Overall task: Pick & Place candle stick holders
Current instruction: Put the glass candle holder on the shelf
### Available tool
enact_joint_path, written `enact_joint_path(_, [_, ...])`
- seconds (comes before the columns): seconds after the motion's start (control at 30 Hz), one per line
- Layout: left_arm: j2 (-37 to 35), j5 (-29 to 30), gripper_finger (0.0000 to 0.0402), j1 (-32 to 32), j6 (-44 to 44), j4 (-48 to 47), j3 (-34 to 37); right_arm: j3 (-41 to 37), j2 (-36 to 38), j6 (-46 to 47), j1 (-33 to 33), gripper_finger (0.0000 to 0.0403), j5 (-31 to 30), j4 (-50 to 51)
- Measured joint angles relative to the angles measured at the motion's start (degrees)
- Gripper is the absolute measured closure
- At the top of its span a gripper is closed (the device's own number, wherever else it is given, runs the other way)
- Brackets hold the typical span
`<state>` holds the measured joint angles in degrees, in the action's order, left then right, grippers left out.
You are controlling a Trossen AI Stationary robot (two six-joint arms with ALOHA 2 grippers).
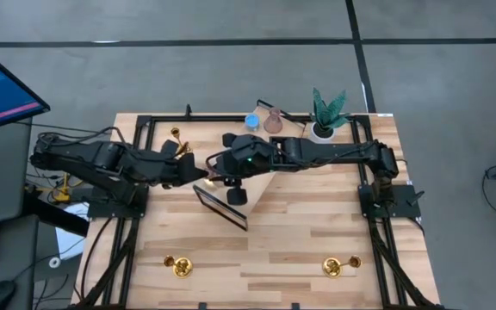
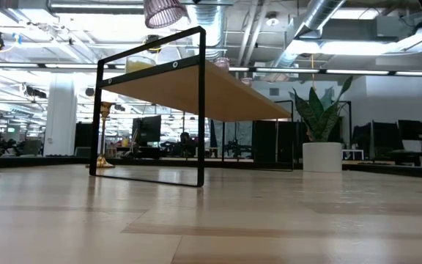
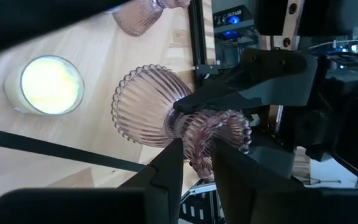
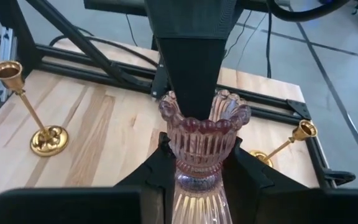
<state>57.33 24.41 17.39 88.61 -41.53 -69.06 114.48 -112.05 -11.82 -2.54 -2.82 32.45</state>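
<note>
Both claws clamp one dusty-pink candle stick holder [image 4: 202,140] above the table [image 1: 317,258]. Right claw [image 4: 197,163] pinches its neck; left claw [image 3: 196,152] pinches the cup rim.

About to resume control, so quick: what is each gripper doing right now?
Left gripper: fingers closed on the pink ribbed candle holder.
Right gripper: fingers closed on the same pink holder, at its stem below the scalloped cup.

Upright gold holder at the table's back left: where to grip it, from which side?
Probably mid-stem on the gold holder, approached level from the side: it stands upright, the stem thin and bare, the base flat and the cup small.
</note>
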Motion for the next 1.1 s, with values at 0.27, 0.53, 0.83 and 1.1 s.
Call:
enact_joint_path(0.27, [-1.0, 1.3, 0.0321, 0.0, -1.4, 0.1, 0.0, 0.0, 0.0, 1.3, 0.0, 0.0318, -0.1, -0.4])
enact_joint_path(0.53, [-0.8, 1.3, 0.0320, 0.0, -3.8, -0.3, 0.0, -1.3, 0.1, 2.7, 0.0, 0.0318, -0.1, -0.7])
enact_joint_path(0.83, [-0.8, 1.3, 0.0321, 0.0, -7.4, -0.5, 0.1, -5.3, 1.6, 3.7, -0.8, 0.0318, -0.2, -4.3])
enact_joint_path(1.1, [-0.9, 1.9, 0.0321, 0.0, -8.7, 1.0, -0.1, -19.3, 7.4, 7.8, -0.8, 0.0323, -1.9, -14.0])
